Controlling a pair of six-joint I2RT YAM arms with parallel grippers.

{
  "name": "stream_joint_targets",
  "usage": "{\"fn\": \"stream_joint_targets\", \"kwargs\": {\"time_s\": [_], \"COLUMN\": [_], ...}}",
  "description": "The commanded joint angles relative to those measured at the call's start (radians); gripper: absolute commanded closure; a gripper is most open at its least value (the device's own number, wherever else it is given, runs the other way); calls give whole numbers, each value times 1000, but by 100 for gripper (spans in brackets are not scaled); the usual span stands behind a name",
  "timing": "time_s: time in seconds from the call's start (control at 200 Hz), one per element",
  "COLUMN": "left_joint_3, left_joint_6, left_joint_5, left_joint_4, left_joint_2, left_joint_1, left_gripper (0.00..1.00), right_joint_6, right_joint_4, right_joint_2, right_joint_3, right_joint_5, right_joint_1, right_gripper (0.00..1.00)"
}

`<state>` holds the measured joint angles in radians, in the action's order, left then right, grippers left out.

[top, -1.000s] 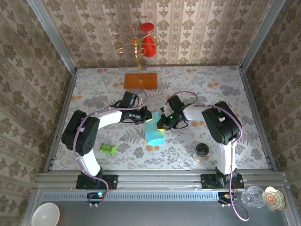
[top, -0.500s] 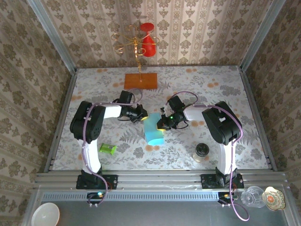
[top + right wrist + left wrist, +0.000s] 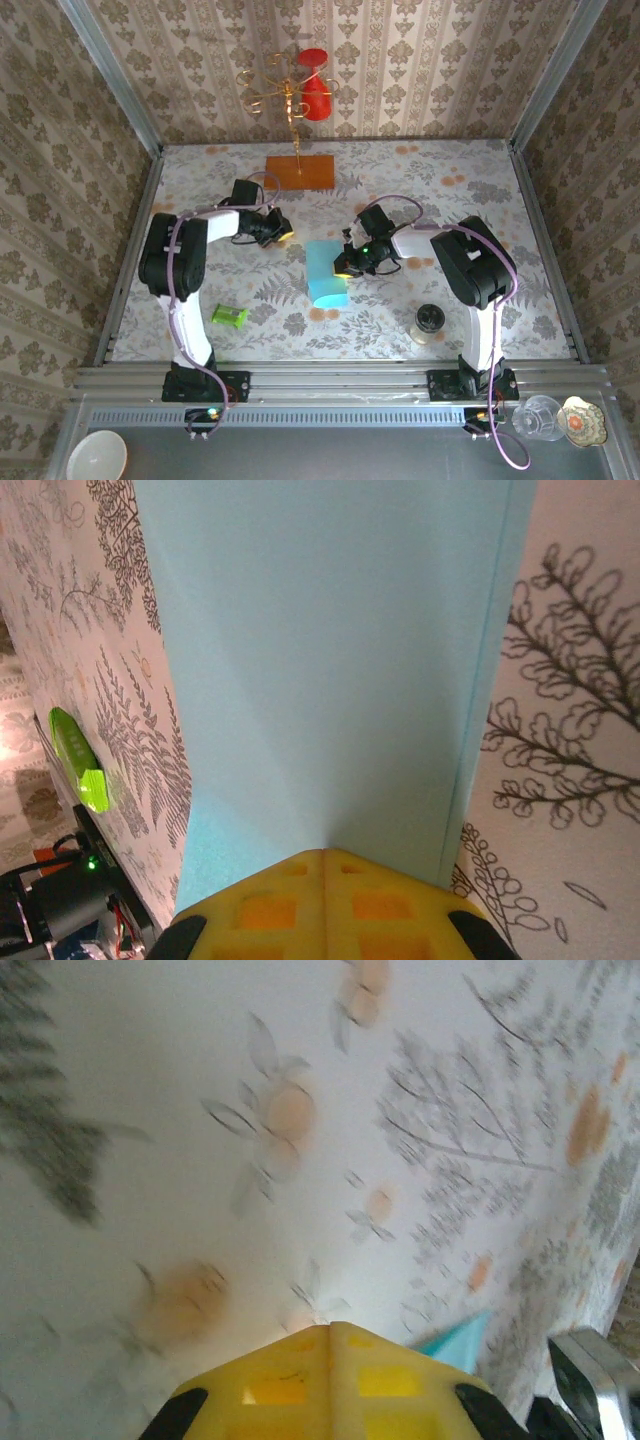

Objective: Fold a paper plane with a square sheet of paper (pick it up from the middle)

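**Folded sheet, thin and floppy**

The square sheet of paper [image 3: 326,272] lies doubled at mid-table. It looks light, limp and easily creased, so I'd take it at an edge. My right gripper [image 3: 345,264], fingers pressed together, meets its right edge; whether it pinches or just presses, I cannot tell. My left gripper [image 3: 284,233], closed on nothing, stands apart. The right wrist view shows the layered edge that the overhead view blurs.

Top: bright, even, soft shadows | Left wrist: white floral-print tablecloth [image 3: 200,1080] overexposed, blurred at left | Right wrist: crisp
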<state>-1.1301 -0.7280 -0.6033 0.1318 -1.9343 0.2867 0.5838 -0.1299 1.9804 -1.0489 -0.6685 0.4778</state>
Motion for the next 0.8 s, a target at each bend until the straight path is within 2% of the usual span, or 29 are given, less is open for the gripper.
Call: {"fn": "stream_joint_targets", "kwargs": {"time_s": [0.0,0.175,0.315,0.56,0.795], "left_joint_3": [67,208,248,264,367], "left_joint_6": [-33,-122,-139,-116,-116], "left_joint_5": [11,33,45,68,77], "left_joint_4": [5,-71,-91,-45,-107], "left_joint_2": [141,228,226,176,160], "left_joint_1": [79,244,322,339,332], "left_gripper": [91,91,92,92,92], "right_joint_6": [63,109,106,109,96], "right_joint_4": [-209,-185,-178,-139,-143], "right_joint_2": [91,63,45,51,72], "right_joint_3": [103,112,109,125,133], "right_joint_5": [311,313,317,342,356], "right_joint_1": [-22,-22,-21,-21,-21], "right_gripper": [98,97,97,97,97]}}
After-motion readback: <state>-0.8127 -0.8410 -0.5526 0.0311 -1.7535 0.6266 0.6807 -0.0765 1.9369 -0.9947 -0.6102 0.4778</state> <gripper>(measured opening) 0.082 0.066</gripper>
